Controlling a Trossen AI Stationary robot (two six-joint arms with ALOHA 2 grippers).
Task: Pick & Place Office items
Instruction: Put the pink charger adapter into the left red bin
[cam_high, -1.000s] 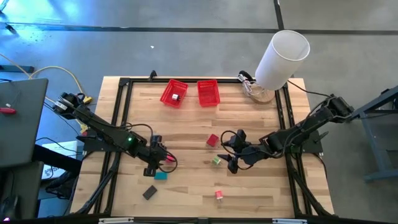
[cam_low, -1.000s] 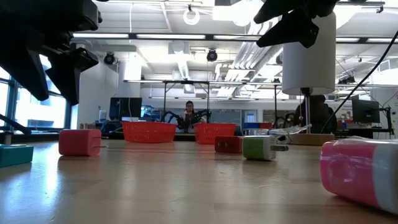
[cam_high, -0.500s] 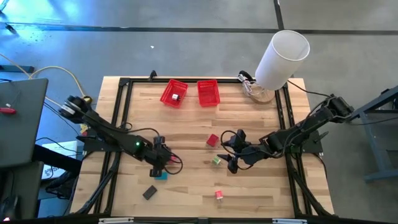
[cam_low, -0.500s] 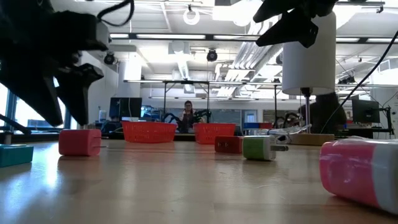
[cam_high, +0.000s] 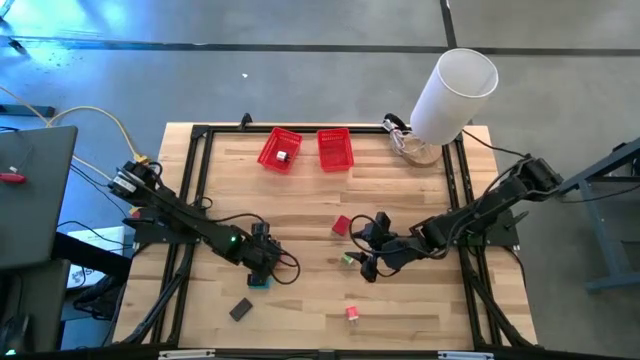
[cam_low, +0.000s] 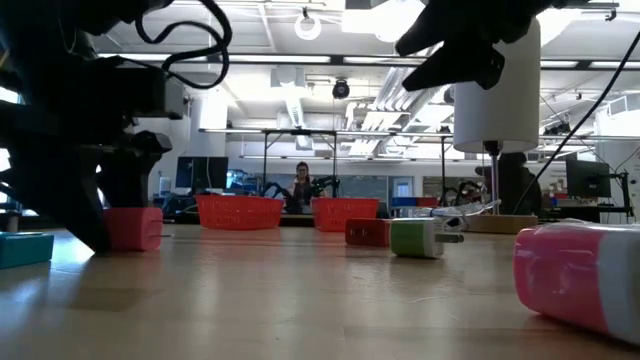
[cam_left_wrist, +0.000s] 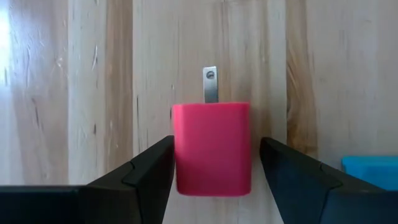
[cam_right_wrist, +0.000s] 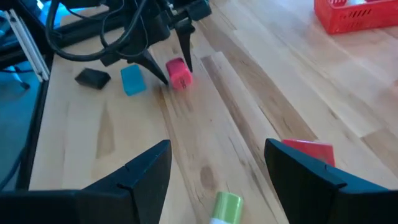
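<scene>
A pink-red plug block (cam_left_wrist: 212, 149) with a metal prong lies flat on the table. My left gripper (cam_left_wrist: 214, 144) is open and down at the table, one finger on each side of the block (cam_high: 270, 258). A teal block (cam_high: 258, 282) lies just beside it. My right gripper (cam_high: 366, 258) is open and hovers above the table next to a green block (cam_right_wrist: 225, 205), which lies between its spread fingers in the right wrist view. A red block (cam_high: 342, 226), a dark grey block (cam_high: 240, 309) and a small pink block (cam_high: 352, 314) lie loose on the wood. My left gripper comes from above with its fingers straddling the pink-red block's two long sides (cam_left_wrist: 245, 149). A gap shows at one finger. At the other finger (cam_left_wrist: 163, 155) I cannot tell whether it touches. The block lies flat on the table.
Two red mesh baskets (cam_high: 279, 149) (cam_high: 335, 148) stand at the far edge, the left one with a silvery piece inside. A big white cylinder (cam_high: 455, 95) stands at the far right corner. A black frame (cam_high: 196, 170) runs around the table. A person sits far behind.
My left gripper has moved toward the table's right and come down from above the table until its fingers stand around the pink-red block. My right gripper has shifted a little toward the green block. No block has moved.
</scene>
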